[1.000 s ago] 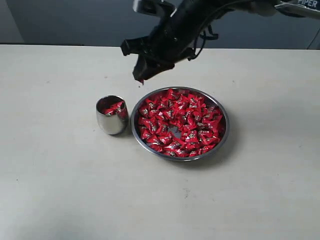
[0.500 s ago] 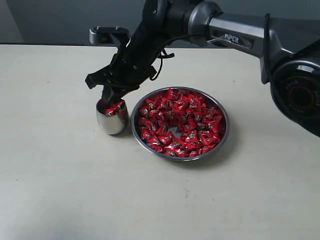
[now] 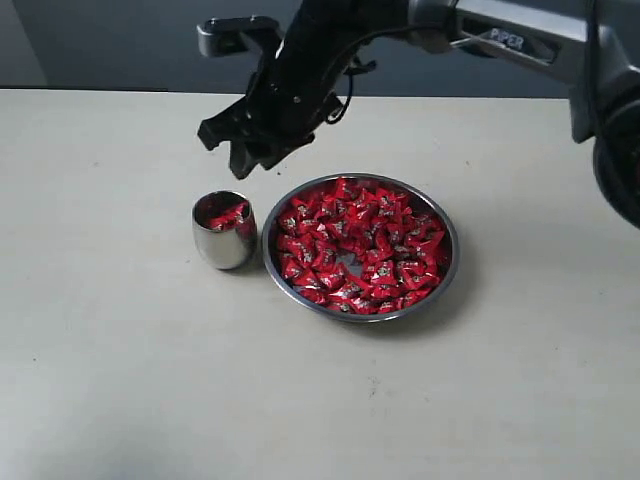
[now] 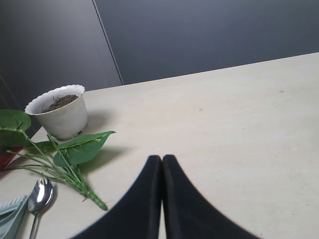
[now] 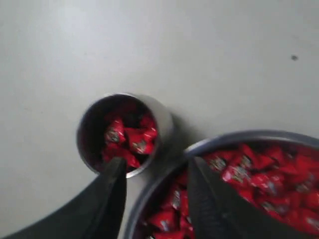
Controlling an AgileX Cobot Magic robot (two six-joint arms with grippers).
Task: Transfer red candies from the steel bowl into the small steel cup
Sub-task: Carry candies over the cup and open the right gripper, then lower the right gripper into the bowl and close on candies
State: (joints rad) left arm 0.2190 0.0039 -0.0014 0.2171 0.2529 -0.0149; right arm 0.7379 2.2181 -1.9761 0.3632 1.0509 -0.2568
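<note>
The wide steel bowl (image 3: 447, 268) (image 5: 234, 137) in the middle of the table is heaped with red candies (image 3: 365, 245) (image 5: 249, 172). Just left of it stands the small steel cup (image 3: 224, 245) (image 5: 162, 117), which holds several red candies (image 3: 228, 214) (image 5: 128, 139). My right gripper (image 3: 250, 165) (image 5: 157, 164) hangs in the air above and behind the gap between cup and bowl, its jaws open with nothing between them. The left gripper (image 4: 162, 158) is shut and empty, over bare table far from these things.
In the left wrist view a white plant pot (image 4: 60, 112) with soil, a green leafy stem (image 4: 65, 154) and a metal spoon (image 4: 40, 195) lie at the table's edge. A dark wall rises behind the table.
My right gripper carried a candy from above the bowl leftward down to the cup, opened, and has now risen from the cup's mouth with nothing in it.
</note>
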